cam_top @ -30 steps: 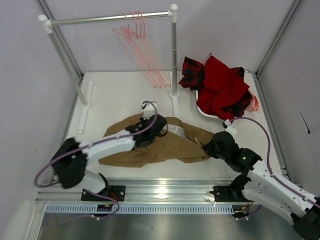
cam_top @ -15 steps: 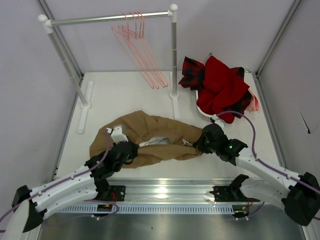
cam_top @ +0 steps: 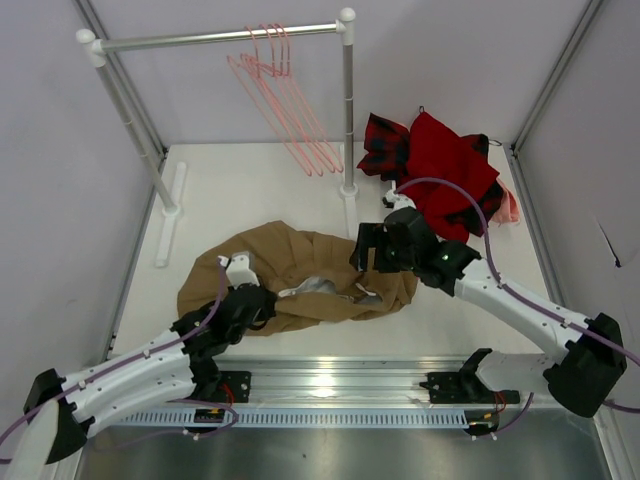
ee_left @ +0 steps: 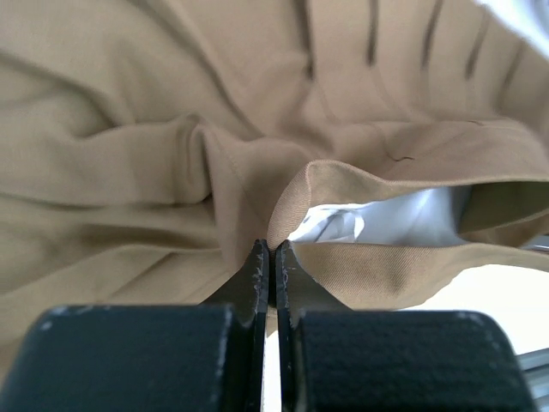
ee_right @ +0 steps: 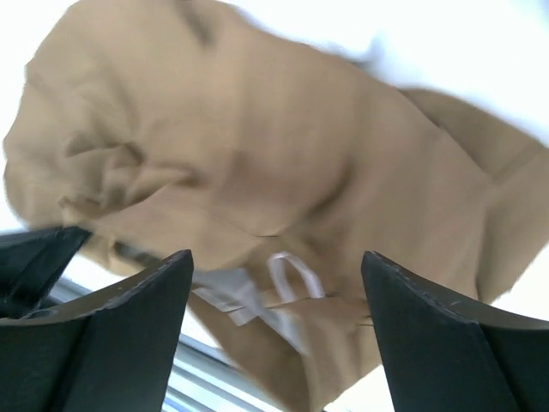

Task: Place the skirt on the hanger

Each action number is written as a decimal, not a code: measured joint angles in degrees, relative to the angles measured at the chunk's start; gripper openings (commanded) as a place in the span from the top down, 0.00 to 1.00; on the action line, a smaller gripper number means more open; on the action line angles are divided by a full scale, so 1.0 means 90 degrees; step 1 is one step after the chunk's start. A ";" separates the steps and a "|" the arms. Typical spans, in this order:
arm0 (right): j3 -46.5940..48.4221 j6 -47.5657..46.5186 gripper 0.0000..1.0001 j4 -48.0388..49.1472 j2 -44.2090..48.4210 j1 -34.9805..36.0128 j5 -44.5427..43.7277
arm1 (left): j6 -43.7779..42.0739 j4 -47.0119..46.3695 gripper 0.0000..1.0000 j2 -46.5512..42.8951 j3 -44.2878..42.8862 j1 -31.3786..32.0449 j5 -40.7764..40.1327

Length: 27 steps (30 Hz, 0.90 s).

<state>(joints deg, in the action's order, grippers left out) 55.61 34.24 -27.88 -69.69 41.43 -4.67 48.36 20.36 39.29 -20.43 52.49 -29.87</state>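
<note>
The tan skirt [cam_top: 300,262] is seen bunched at the centre of the white surface [cam_top: 250,190]. Its waistband fold is pinched by the left claw [ee_left: 273,257] at 8 o'clock, while the right claw [ee_right: 276,256] is held spread above its 2 o'clock part. Pink hangers [cam_top: 285,110] are hung from the rail [cam_top: 200,40] at 12 o'clock.

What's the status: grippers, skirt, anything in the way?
Left gripper shut on skirt edge. Right gripper open, above skirt. Skirt bunched on table, not hung; hangers on rail. No blocker seen.
</note>
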 measured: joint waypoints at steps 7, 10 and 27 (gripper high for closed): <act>0.0165 -0.0814 0.14 0.0294 0.0061 0.1124 -0.0010 | -0.0704 -0.0199 1.00 -0.0185 -0.0542 0.0000 -0.0034; 0.0051 -0.1027 0.13 0.0690 -0.0095 0.1656 -0.0233 | -0.1144 -0.0432 0.99 -0.0423 -0.0580 0.0000 0.0121; 0.0155 -0.1222 0.81 0.2069 -0.1452 0.2679 -0.0175 | -0.1841 -0.0206 0.89 -0.1083 -0.0709 0.0000 0.0170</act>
<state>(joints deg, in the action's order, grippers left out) 57.01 23.24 -9.26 -82.76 65.54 -6.24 31.79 18.50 29.54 -26.81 52.49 -28.34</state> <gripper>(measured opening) 0.355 0.089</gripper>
